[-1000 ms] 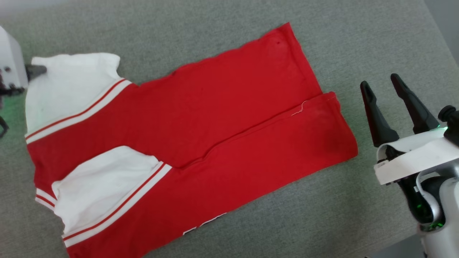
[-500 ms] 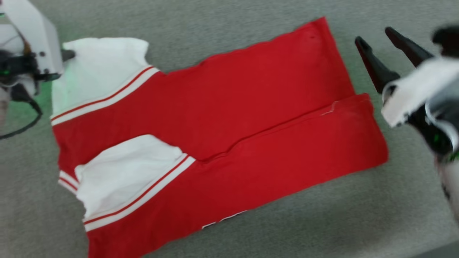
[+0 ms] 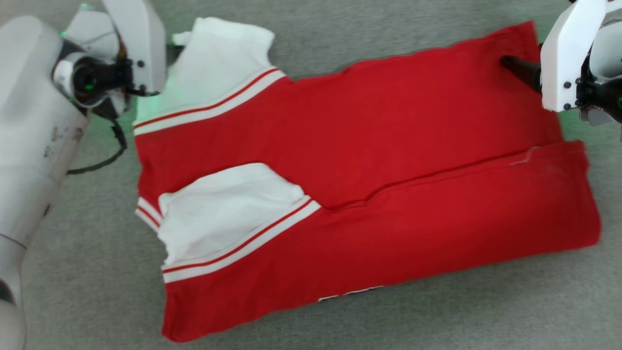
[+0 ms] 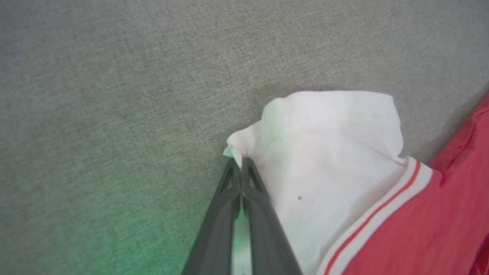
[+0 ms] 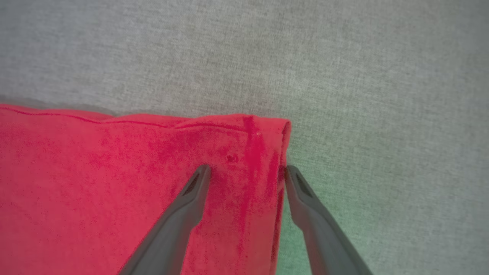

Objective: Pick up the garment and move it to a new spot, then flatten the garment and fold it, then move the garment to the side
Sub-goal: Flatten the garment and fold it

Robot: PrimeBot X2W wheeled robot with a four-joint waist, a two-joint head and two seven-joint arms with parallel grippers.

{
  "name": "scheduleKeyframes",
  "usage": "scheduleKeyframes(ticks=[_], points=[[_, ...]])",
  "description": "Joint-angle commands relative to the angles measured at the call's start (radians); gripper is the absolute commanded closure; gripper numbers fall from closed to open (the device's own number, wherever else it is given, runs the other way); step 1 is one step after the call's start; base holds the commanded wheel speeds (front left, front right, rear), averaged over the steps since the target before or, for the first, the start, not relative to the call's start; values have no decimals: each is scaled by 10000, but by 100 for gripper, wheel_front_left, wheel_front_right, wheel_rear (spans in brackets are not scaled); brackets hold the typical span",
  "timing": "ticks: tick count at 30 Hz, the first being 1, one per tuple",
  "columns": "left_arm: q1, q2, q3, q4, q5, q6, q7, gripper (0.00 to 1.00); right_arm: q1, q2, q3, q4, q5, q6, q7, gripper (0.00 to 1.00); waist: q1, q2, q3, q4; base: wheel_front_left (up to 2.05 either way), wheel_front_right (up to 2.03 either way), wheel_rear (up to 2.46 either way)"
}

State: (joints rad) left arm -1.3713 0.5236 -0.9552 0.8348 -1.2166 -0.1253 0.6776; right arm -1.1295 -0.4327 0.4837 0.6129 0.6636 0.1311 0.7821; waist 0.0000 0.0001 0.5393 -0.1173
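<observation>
The garment [image 3: 359, 160], red with white striped sleeves, lies folded lengthwise on the grey surface, and a sliver of white lettering peeks out at its near edge. My left gripper [image 4: 240, 163] is shut on the tip of the far white sleeve [image 4: 328, 152], which also shows at the upper left of the head view [image 3: 218, 58]. My right gripper [image 5: 246, 170] is open, its fingers straddling the hem edge at the garment's far right corner [image 5: 263, 130]. In the head view one right finger [image 3: 520, 69] lies on the red cloth.
A grey fabric surface [image 3: 437, 316] stretches all round the garment. My pale left forearm [image 3: 29, 146] fills the left edge, with a dark cable beside it. The white right wrist housing [image 3: 568, 58] is at the upper right.
The camera has shifted, sliding the picture right. My right gripper has swung from beside the hem up onto the garment's far right corner. The left gripper has closed on the sleeve.
</observation>
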Motion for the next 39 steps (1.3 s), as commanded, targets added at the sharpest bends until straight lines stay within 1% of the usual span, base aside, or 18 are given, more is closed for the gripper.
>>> scheduleKeyframes(ticks=[1,6,7,8,12,16,19,23,28,33,37,39], points=[[411,-82,-195,-54,-100,-71,128,100,-144,-18,36,182,35,-7,-103,0,0,-1,196,363,0,0,0],[303,86,-334,-307,-262,-38,24,100,-417,-4,425,955,91,-7,-354,0,0,-1,277,508,0,0,0],[289,69,-351,-344,-319,-39,-18,100,-441,-9,554,1055,105,-7,-375,69,0,-1,289,531,0,0,0],[303,35,-362,-378,-386,-39,-55,100,-434,-1,666,1115,148,-7,-430,100,0,-1,283,556,0,0,0],[324,-19,-344,-530,-645,-39,-421,100,-504,-153,891,1285,277,-9,-947,100,0,-1,168,624,0,0,0],[416,-67,-171,-749,-996,-41,-1075,100,-361,-418,1101,1209,474,-10,-1630,100,0,-1,-380,784,0,0,0],[659,-31,-54,-1165,-1396,-41,-1542,100,-143,-665,1214,891,753,-9,-2228,100,0,-1,-936,993,0,0,0],[1277,289,-95,-2309,-1918,-42,-1908,100,752,-1267,1592,184,1178,-9,-2860,100,0,-1,-1772,1274,0,0,0],[2246,1170,-299,-4420,-2270,-43,-2385,100,1967,-2188,1749,-944,1783,-9,-3225,100,0,-1,-2577,1517,0,0,0],[3403,2129,-510,-6645,-2553,-42,-3111,100,3261,-3024,1664,-1881,2261,-9,-3245,100,0,-1,-3107,1704,0,0,0],[4352,2795,-763,-7877,-2415,-44,-3851,100,4339,-3769,1436,-2615,2406,-9,-3260,100,0,-1,-3355,1855,0,0,0],[4595,2902,-812,-8112,-2478,-42,-4026,100,4618,-3882,1346,-2762,2477,-9,-3242,100,0,-1,-3405,1885,0,0,0]])
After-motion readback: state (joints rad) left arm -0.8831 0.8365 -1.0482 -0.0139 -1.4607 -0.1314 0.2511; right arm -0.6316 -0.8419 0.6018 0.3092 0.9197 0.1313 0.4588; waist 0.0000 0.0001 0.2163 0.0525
